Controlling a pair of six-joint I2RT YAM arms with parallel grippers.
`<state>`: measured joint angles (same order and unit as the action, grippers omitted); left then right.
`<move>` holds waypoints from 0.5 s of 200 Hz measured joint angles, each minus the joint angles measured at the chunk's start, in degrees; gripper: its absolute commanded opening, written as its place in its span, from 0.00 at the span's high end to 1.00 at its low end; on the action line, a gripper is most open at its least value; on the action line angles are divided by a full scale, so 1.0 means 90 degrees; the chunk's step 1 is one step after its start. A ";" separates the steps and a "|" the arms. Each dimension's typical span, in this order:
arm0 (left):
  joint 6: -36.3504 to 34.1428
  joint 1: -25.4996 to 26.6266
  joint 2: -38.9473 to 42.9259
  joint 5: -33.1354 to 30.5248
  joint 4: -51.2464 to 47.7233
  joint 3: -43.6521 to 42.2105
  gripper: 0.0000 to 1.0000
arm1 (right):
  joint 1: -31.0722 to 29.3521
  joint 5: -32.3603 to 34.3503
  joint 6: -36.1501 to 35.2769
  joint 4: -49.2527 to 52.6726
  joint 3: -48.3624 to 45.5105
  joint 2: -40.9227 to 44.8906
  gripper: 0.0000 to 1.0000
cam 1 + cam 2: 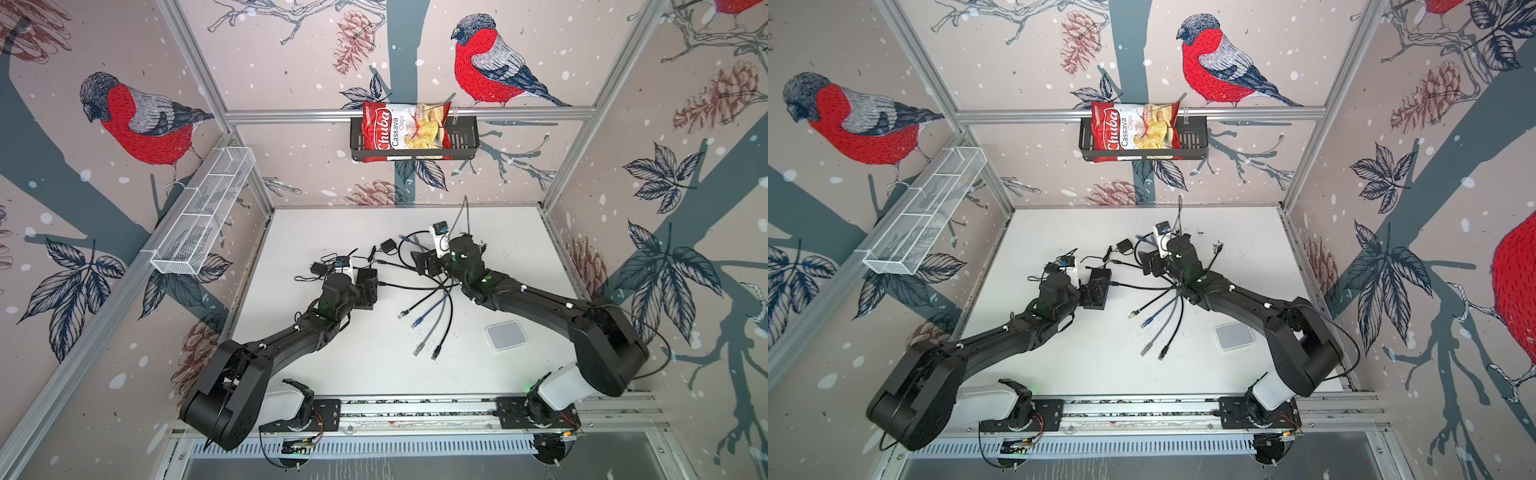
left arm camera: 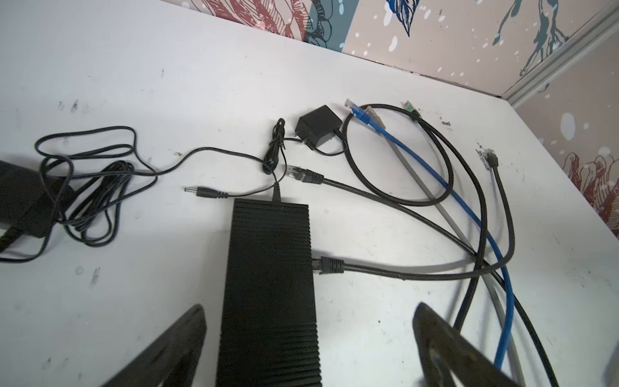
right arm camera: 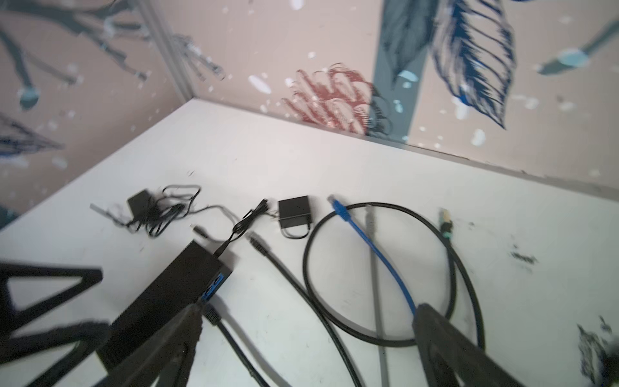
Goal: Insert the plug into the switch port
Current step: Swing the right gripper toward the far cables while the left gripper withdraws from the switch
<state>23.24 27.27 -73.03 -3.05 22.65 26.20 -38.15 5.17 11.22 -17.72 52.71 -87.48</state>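
The left hand (image 2: 310, 308) is held w/ fingers (image 2: 174, 345) wide apart; nothing is clamped. The switch (image 2: 268, 284), a black ribbed box, is laid flat on the counter (image 2: 134, 67) betw. the two fingers, w/ a gap showing on each side; its far end extends ahead of the fingertips. The plug (image 2: 330, 265), on a black cable, is seated in a port in the switch's side wall, just ahead of the fingertips. The right hand (image 3: 306, 315) is likewise spread; nothing is gripped. From this hand the plug is found just beside one fingertip (image 3: 192, 316); contact cannot be told (blur). The blue port row (image 3: 214, 284) is seen just beyond that fingertip. A blue cable (image 3: 368, 241) runs up to the other finger.
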 measured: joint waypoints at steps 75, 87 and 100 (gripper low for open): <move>-0.0712 0.1736 -0.0080 -0.0814 -0.1462 0.0714 0.12 | 0.0483 0.0393 0.1149 0.1200 -0.0316 0.0546 0.00; -0.0748 0.1868 -0.0092 -0.0835 -0.1596 0.0760 0.13 | 0.0607 0.0372 0.1341 0.1515 -0.0325 0.0593 0.03; -0.0753 0.1943 -0.0090 -0.0848 -0.1702 0.0760 0.13 | 0.0738 0.0367 0.1571 0.1804 -0.0335 0.0622 0.06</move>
<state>16.47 44.75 -73.84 -10.68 7.33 33.04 -31.51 8.47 25.36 -1.48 49.69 -81.89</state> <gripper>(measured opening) 0.869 0.960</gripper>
